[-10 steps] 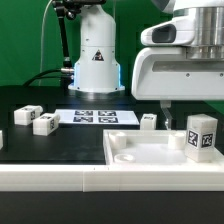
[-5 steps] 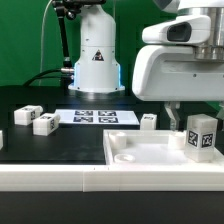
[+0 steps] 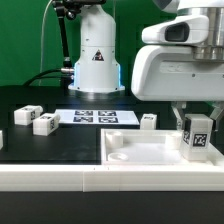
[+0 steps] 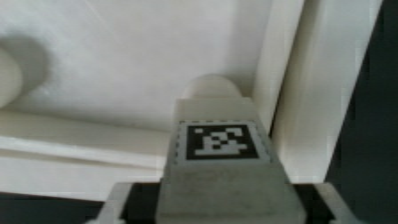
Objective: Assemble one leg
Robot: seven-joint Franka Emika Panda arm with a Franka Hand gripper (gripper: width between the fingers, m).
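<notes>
Since the earlier frames the gripper (image 3: pixel 197 122) has closed at the right of the exterior view, its fingers clamped on the upright leg (image 3: pixel 198 138), over the right end of the white panel (image 3: pixel 135 150). Three more legs (image 3: pixel 43 123) lie at left, beside the marker board (image 3: pixel 95 117).

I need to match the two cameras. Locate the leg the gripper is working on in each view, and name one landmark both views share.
Exterior view: the leg stands upright at the exterior view's right, under the gripper, over the white panel's corner.
Wrist view: the same leg fills the middle, one tag facing the camera, between the fingers.
Shared landmark: the panel's raised rim.
</notes>
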